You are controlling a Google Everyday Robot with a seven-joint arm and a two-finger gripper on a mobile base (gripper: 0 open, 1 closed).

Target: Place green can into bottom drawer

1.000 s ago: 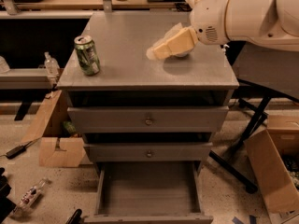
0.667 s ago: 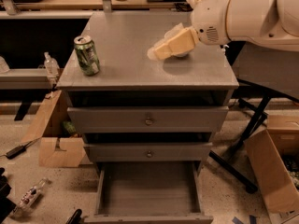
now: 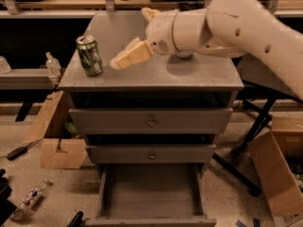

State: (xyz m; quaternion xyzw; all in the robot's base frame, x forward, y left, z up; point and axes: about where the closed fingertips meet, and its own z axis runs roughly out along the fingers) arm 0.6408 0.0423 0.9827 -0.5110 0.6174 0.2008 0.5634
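The green can (image 3: 89,56) stands upright at the front left corner of the grey cabinet top (image 3: 199,74). My gripper (image 3: 138,36) hangs over the cabinet top just right of the can and apart from it. Its cream fingers are spread, with one finger (image 3: 129,56) pointing toward the can, and it holds nothing. The bottom drawer (image 3: 102,189) is pulled out near the floor and its grey tray holds nothing. My white arm reaches in from the upper right.
The two knobbed drawers (image 3: 151,122) above are shut. Cardboard boxes lie on the floor at the left (image 3: 59,152) and at the right (image 3: 277,174). A plastic bottle (image 3: 32,196) lies on the floor. Black stand legs (image 3: 244,150) are right of the cabinet.
My gripper has swung left across the cabinet top, from right of centre to just beside the can. The can and the drawers have not moved.
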